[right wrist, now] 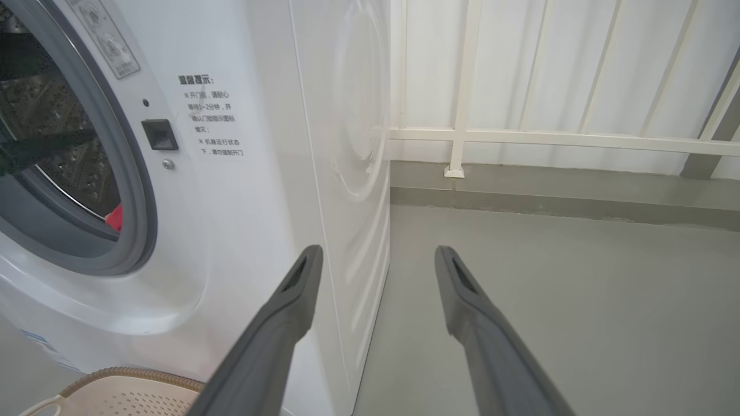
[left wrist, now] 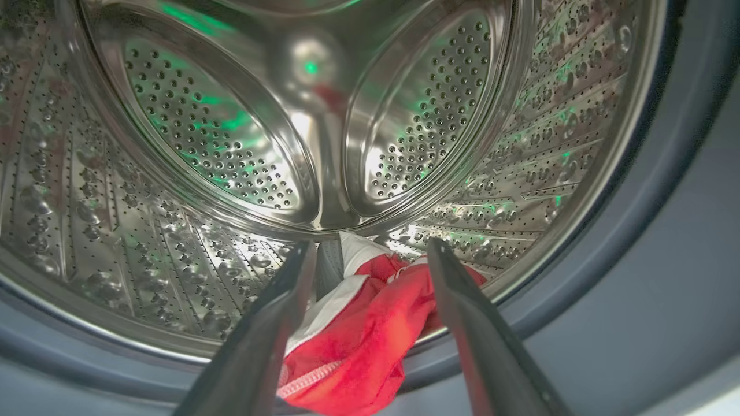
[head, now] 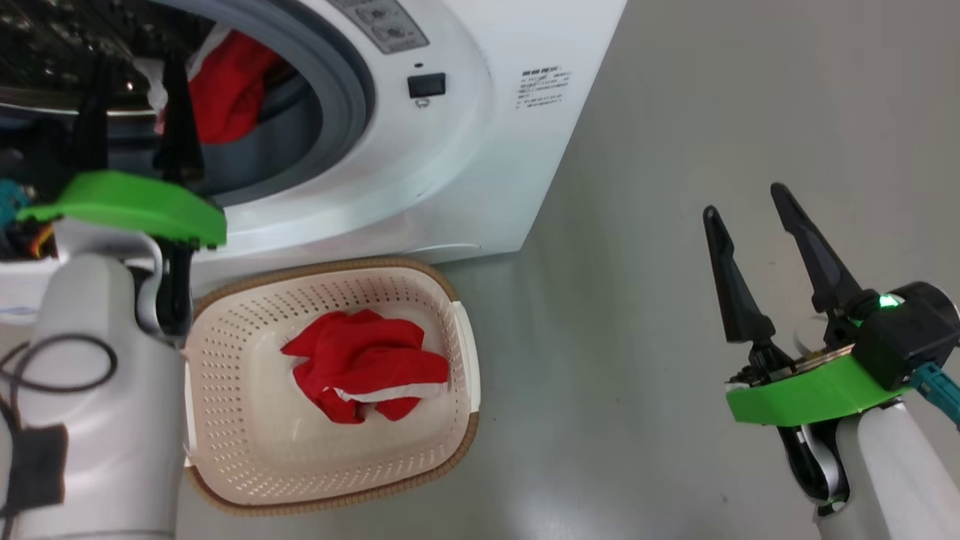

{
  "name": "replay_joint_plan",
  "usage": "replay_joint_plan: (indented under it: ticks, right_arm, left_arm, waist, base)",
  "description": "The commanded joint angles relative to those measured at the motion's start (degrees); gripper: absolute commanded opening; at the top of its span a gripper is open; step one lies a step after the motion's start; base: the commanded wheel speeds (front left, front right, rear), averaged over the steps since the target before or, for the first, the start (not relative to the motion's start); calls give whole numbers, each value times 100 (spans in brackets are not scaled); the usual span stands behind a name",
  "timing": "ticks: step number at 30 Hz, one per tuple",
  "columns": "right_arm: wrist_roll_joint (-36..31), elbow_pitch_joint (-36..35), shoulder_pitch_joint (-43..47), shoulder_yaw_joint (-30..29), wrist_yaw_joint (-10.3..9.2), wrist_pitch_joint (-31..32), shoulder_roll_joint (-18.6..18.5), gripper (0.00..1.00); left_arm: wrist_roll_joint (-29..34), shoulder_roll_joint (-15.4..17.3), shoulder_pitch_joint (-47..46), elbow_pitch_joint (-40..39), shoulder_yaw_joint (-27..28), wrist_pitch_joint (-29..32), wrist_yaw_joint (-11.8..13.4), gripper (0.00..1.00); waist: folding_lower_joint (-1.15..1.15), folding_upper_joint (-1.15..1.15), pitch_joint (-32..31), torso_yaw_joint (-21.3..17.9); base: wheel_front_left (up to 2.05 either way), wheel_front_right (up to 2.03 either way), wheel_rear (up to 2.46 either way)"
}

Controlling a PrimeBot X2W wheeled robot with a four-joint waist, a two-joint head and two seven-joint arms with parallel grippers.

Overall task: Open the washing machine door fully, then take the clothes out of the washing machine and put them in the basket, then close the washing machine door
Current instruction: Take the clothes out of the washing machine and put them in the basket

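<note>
We are partway through the middle stage. The washing machine (head: 480,150) has its mouth unobstructed and our left gripper (left wrist: 370,248) reaches into it, so we judge the opening step done. How far back the washing machine door is swung we cannot tell. The first red garment (head: 367,367), with white trim, already lies crumpled in the basket (head: 322,268), which sits on the floor (head: 675,112) just in front of the machine, below the opening.

The second red garment (left wrist: 358,341) is left inside. It is bunched low at the front of the steel drum (left wrist: 202,144), spilling over the lip towards the grey rubber ring (head: 337,67). In the left wrist view it lies between the left gripper's two fingers (left wrist: 272,323), which are spread wide on either side of it and have not closed on it. Whether they already brush the cloth we cannot tell. Apart from this piece, the drum walls we can see are bare metal.

Our right gripper (head: 744,202) hangs well apart, over the floor to the right of the machine, its own fingers likewise spread wide and carrying nothing.

What is left, as we judge it: close on the second garment, lift it out, drop it in the basket beside the first, check the drum for anything hidden behind the cloth, and then shut the door
</note>
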Motion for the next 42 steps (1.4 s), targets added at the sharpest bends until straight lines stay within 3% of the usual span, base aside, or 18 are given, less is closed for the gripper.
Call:
replay_joint_plan:
  ticks: [1, 13, 25, 26, 27, 28, 35, 42]
  right_arm:
    - [-20, -177, -108, 136, 28, -36, -50, 100]
    - [-22, -219, -432, 206, 28, -36, 2, 100]
    - [24, -173, -541, 251, 28, -36, 21, 100]
    - [28, -170, -547, 252, 28, -36, 25, 100]
    - [33, -165, -557, 254, 28, -36, 34, 100]
    - [35, -164, -561, 255, 28, -36, 39, 100]
    - [55, -146, -574, 253, 28, -36, 68, 100]
    - [73, -91, -527, 266, 28, -36, 69, 100]
  left_arm:
    - [-14, 222, -182, 14, 87, -44, -33, 100]
    - [-543, 362, -1200, 1595, -331, 376, -38, 100]
    - [-495, 751, -1630, 2501, -722, 746, 13, 100]
    - [-504, 768, -1658, 2572, -714, 759, 49, 79]
    - [-478, 797, -1708, 2697, -747, 784, 113, 8]
    - [-473, 807, -1732, 2745, -757, 779, 134, 0]
    - [-476, 830, -1841, 2984, -806, 714, 261, 0]
    - [-607, 786, -1716, 2981, -739, 192, 219, 0]
  waist:
    - [0, 0, 173, -11]
    - [0, 0, 598, -121]
    - [0, 0, 773, -290]
    - [0, 0, 779, -305]
    - [0, 0, 790, -325]
    - [0, 0, 795, -332]
    - [0, 0, 782, -337]
    - [0, 0, 555, -256]
  base:
    - [0, 0, 0]
    - [0, 0, 0]
    - [0, 0, 0]
    - [0, 0, 0]
    - [0, 0, 0]
    - [0, 0, 0]
    - [0, 0, 0]
    - [0, 0, 0]
